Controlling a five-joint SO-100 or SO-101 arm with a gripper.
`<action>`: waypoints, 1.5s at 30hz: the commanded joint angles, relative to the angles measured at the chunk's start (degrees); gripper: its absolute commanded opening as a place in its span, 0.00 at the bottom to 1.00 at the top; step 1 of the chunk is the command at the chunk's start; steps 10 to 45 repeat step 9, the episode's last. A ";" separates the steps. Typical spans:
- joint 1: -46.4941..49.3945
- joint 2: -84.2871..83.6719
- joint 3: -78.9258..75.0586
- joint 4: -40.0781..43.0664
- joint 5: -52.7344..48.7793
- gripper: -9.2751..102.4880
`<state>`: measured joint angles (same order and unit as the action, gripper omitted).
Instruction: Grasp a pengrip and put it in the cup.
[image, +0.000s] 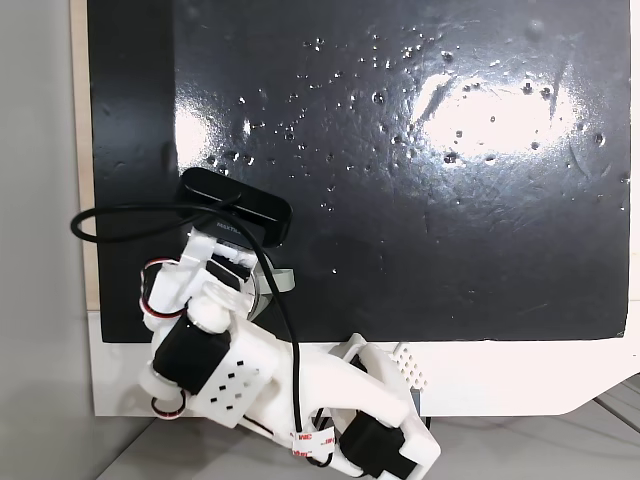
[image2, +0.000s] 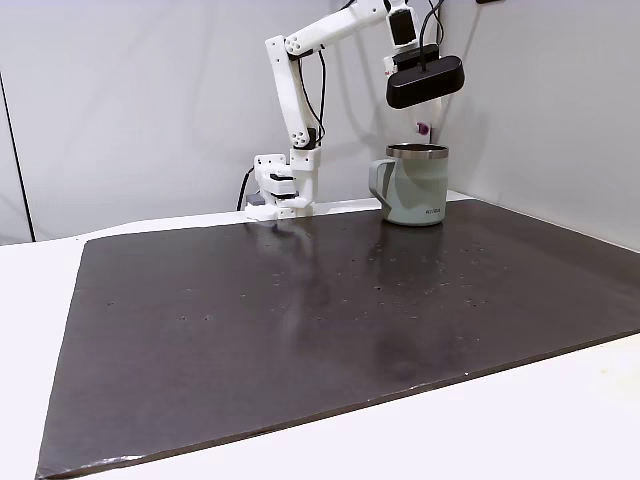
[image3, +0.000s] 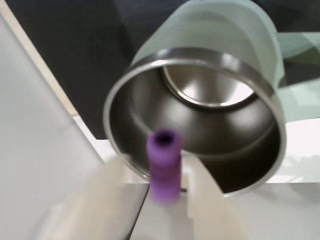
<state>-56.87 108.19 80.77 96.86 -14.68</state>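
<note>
In the wrist view the gripper (image3: 167, 200) rises from the bottom edge of the frame, its two pale fingers (image3: 202, 195) closed narrowly on the pengrip (image3: 164, 165). The little purple cylinder stands between them with its open end pointing toward the camera. It sits low centre in the frame, against the near rim of the cup (image3: 210, 65), whose shiny steel bowl fills the middle and upper right.

The step in hand looks like the release over the cup. To do it well, I judge the arm should carry the piece a little farther in over the opening, toward the centre of the bowl and away from the rim. Then the fingers should part just enough to let it fall. The piece is soft and ribbed, so it may cling to one finger; a clean, full parting would help.

In a fixed view from the front, the gripper (image2: 424, 128) hangs at upper right of the frame, just above the cup (image2: 415, 188), with a speck of purple, the pengrip (image2: 425, 128), showing under the black wrist camera (image2: 424, 82). The cup stands upright at the far edge of the dark mat (image2: 300, 330), its handle to the left.
</note>
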 joint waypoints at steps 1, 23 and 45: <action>-0.62 2.64 -0.09 0.35 -0.53 0.34; -0.62 2.72 0.00 0.09 -0.53 0.34; -0.62 2.72 0.00 0.09 -0.53 0.34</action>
